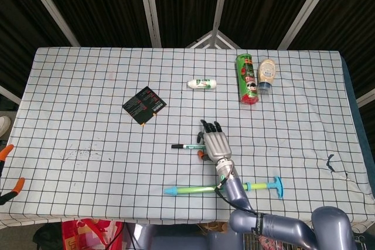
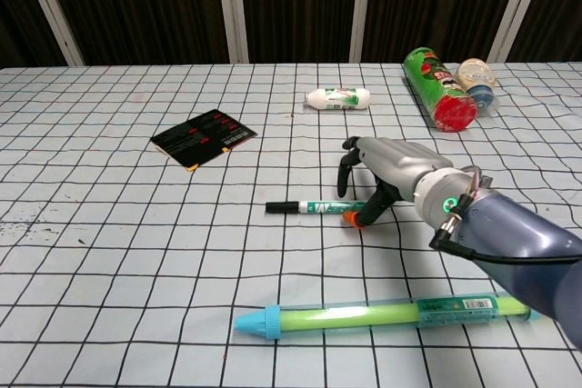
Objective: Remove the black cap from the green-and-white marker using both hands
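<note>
The green-and-white marker [image 2: 320,207] lies flat on the checked cloth, its black cap [image 2: 279,207] pointing left. It also shows mid-table in the head view as the marker [image 1: 187,146]. My right hand [image 2: 389,168] arches over the marker's right end, dark fingers [image 2: 344,179] hanging behind it and the orange-tipped thumb [image 2: 351,219] down on the cloth just in front. The fingers stay apart and the marker is not lifted. From above, the right hand [image 1: 215,142] hides that end. Of my left hand [image 1: 8,167] only two orange-tipped fingertips show, spread, at the left edge.
A long green-and-blue tube [image 2: 382,313] lies near the front edge. A black card [image 2: 202,137] sits at the left, a small white bottle [image 2: 337,97] behind the marker. A green can [image 2: 438,88] and a jar [image 2: 476,75] lie at the back right.
</note>
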Controlling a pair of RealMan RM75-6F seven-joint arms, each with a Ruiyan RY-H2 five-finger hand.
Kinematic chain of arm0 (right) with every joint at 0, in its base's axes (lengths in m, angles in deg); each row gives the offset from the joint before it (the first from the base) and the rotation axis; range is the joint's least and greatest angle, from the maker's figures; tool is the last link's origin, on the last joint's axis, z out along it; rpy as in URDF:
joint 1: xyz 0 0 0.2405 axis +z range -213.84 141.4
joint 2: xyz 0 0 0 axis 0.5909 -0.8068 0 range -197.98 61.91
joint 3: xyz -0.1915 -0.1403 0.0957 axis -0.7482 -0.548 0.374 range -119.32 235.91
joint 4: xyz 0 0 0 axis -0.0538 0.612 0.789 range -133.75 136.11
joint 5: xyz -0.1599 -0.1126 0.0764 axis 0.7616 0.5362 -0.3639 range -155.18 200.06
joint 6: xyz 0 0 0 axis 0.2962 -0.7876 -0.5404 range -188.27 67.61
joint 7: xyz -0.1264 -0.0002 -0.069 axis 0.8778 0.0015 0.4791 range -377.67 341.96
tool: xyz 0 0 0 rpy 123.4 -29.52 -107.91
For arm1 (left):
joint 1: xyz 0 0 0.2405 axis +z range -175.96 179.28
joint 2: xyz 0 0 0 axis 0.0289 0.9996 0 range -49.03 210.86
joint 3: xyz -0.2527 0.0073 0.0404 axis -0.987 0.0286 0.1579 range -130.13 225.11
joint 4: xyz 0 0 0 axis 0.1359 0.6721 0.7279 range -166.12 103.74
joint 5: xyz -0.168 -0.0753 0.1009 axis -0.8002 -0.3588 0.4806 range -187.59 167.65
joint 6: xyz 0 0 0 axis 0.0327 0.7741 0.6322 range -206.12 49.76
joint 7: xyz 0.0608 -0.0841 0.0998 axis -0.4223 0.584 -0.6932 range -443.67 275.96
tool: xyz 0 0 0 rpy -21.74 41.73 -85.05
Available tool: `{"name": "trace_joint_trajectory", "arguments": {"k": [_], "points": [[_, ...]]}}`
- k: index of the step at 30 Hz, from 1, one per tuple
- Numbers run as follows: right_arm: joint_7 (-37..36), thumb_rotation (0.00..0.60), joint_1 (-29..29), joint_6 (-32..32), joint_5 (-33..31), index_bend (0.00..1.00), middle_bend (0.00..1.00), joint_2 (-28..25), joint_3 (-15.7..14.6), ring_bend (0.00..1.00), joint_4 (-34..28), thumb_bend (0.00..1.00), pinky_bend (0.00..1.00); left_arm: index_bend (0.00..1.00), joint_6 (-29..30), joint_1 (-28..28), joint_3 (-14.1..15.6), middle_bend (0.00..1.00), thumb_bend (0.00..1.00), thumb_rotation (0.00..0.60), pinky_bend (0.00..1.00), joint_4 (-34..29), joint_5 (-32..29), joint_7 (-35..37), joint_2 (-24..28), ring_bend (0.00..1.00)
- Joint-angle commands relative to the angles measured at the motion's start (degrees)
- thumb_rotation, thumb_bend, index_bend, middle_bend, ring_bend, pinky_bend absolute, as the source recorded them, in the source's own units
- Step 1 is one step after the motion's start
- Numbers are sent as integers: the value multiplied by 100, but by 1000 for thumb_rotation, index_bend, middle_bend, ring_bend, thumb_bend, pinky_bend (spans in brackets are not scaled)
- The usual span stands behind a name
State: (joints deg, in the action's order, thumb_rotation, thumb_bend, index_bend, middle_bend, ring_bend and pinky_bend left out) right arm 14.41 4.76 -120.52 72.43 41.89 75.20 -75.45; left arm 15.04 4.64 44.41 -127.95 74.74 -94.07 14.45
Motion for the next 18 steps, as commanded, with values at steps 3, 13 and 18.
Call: {"name": "trace_joint_trajectory", "arguments": {"k": [3,13,18], "points": [[-82,600,22,33,17,513,67,-4,-8,109,74,332,11,158,22,-1,-9,27,391,600,16,-56,2,-69,4,0],[-267,600,30,104,63,526,67,-1,-57,108,198,332,11,161,11,-10,1,26,390,600,16,-162,-10,-251,-5,0],[-350,600,38,153,76,528,67,15,-72,108,283,332,11,161,12,-20,-1,26,390,600,13,-234,-3,-357,2,0]]}}
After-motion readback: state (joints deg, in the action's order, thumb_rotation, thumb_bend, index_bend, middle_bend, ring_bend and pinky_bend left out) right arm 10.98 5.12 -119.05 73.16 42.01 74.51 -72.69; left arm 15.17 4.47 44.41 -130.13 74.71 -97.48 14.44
